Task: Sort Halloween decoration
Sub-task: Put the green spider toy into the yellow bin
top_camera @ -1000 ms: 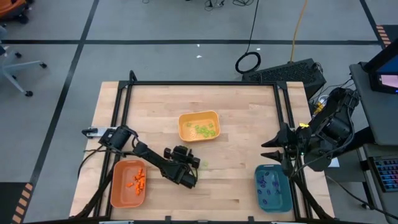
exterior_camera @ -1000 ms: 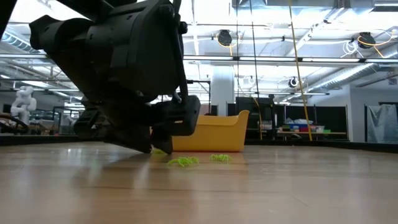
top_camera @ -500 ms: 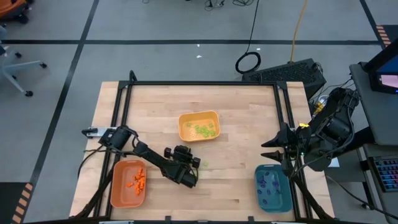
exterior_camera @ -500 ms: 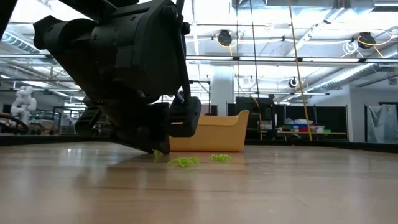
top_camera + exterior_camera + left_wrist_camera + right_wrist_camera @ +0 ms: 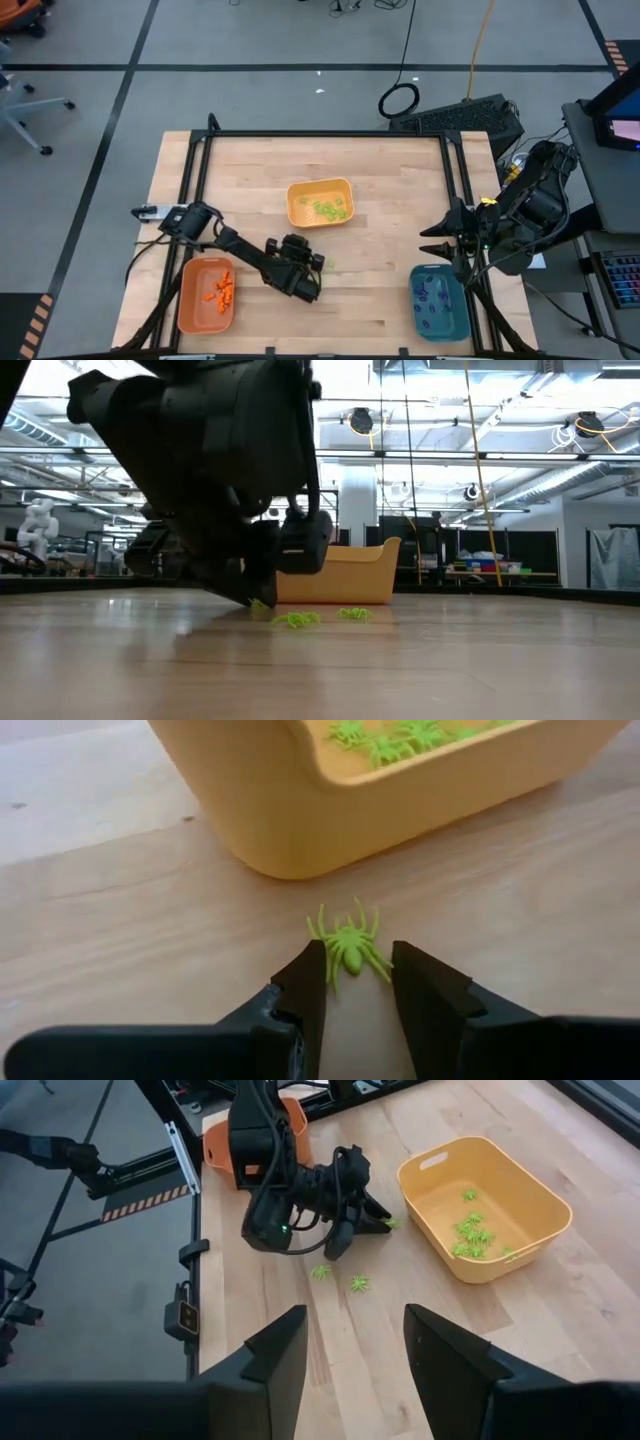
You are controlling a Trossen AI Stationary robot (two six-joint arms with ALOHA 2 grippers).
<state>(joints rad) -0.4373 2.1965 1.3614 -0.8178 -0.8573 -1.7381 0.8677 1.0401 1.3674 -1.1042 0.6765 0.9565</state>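
Watching the left wrist feed, I had the left gripper (image 5: 358,970) low on the table (image 5: 390,200), jaws narrowed around a light green spider (image 5: 347,944) just beside the yellow tray (image 5: 330,810); whether they pinched it I could not tell. Two more green spiders (image 5: 340,1277) lay nearby. My right gripper (image 5: 354,1338) waited with jaws apart, above the teal tray (image 5: 438,303).

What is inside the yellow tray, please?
The yellow tray holds several light green spiders, clustered toward one side. In the left wrist view, its near wall hides most of the floor, so some pieces there could be covered.
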